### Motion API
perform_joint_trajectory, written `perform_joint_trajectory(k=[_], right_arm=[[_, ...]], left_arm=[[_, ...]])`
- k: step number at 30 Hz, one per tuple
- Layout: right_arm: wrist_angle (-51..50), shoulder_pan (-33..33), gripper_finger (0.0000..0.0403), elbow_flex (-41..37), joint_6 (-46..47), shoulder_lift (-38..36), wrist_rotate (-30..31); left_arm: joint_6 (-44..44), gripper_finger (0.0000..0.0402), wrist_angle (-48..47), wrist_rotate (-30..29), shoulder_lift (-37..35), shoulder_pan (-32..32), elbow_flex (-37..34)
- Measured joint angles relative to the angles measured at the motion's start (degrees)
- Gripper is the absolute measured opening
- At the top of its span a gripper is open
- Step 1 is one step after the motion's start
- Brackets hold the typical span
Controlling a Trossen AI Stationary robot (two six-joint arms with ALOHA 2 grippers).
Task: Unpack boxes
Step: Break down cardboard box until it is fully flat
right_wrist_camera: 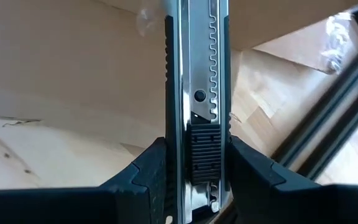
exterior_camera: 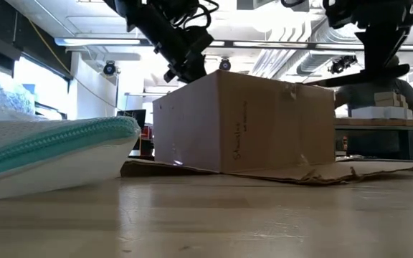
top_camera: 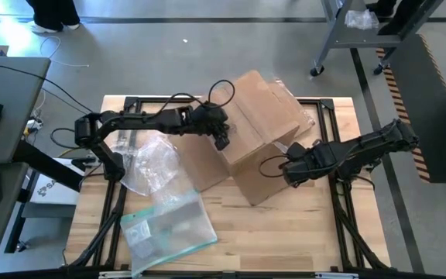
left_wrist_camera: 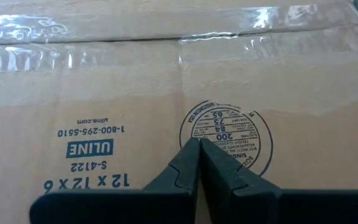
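The brown cardboard box (top_camera: 258,116) stands in the middle of the table with flaps (exterior_camera: 300,172) spread flat on the wood around its base. Clear tape (left_wrist_camera: 135,28) runs along its top seam. My left gripper (top_camera: 223,142) is shut and slants down at the box's left top, its tips (left_wrist_camera: 199,142) right at the printed round stamp. My right gripper (top_camera: 287,167) hangs at the box's near right side, shut on a metal utility knife (right_wrist_camera: 197,74). My left gripper has its shut fingertips at the box's top panel, by the round stamp (left_wrist_camera: 229,124); I cannot tell whether they touch it. My right gripper pinches the knife's body by its two long edges, at the black slider (right_wrist_camera: 202,152). The knife lies across the fingertips, nearly level, clear of the table.
A flat clear pouch with a teal edge (top_camera: 169,229) lies at the near left and fills the left of the low view. A crumpled bubble wrap sheet (top_camera: 149,163) lies beside the box's left. Black frame rails (top_camera: 339,209) border the table.
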Motion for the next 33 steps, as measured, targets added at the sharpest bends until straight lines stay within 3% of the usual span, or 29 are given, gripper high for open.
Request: perform_joint_trajectory(k=[17,27,30,33], right_arm=[[-2.32,1.72,0.0117,0.04,2.89,0.63,2.29],[2.07,1.65,0.0117,0.06,-2.05,0.7,2.93],[1.64,1.65,0.0117,0.07,-2.08,0.68,2.87],[1.37,1.64,0.0117,0.07,-1.82,0.68,2.9]], left_arm=[[-2.56,0.0,1.95,-0.38,0.13,-0.71,-0.19],[-0.83,0.0,9.61,2.55,0.49,-5.92,1.82],[1.07,0.0,4.39,0.39,-0.21,-8.43,5.22],[2.23,0.0,-5.31,-7.13,-1.55,-11.78,9.07]])
